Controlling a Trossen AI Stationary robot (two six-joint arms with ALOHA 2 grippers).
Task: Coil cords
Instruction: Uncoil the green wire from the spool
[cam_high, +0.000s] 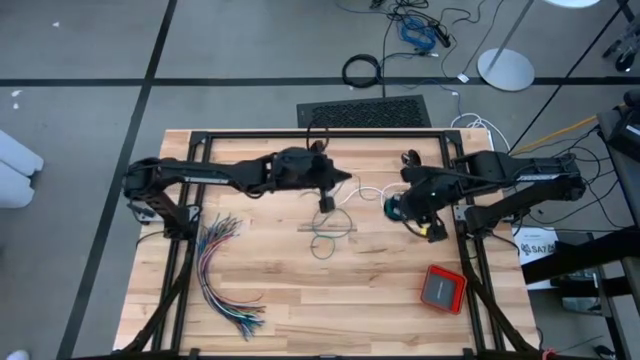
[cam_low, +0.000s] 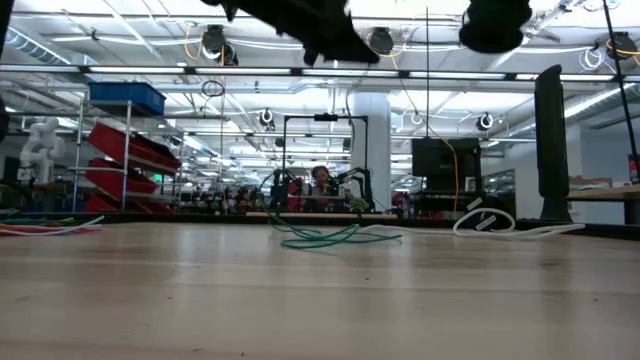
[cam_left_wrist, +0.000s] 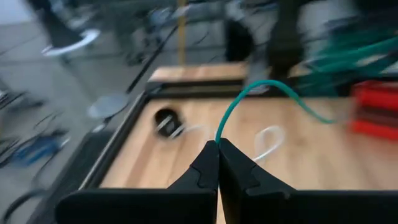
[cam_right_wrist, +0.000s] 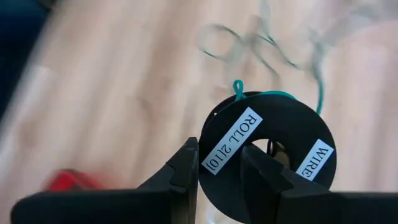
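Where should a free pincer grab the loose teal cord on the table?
Take the teal cord from straight above, at the strand running from its loose loops toward the spool. It lies flat on the wooden table, so a side approach finds nothing to pinch; the loops would probably drag and tangle.

One camera straight above my pale wooden bench (cam_high: 300, 290), one level at its surface facing the room, one on each of my wrists looking close past my claws, all sharing the teal-green cord (cam_low: 325, 238).
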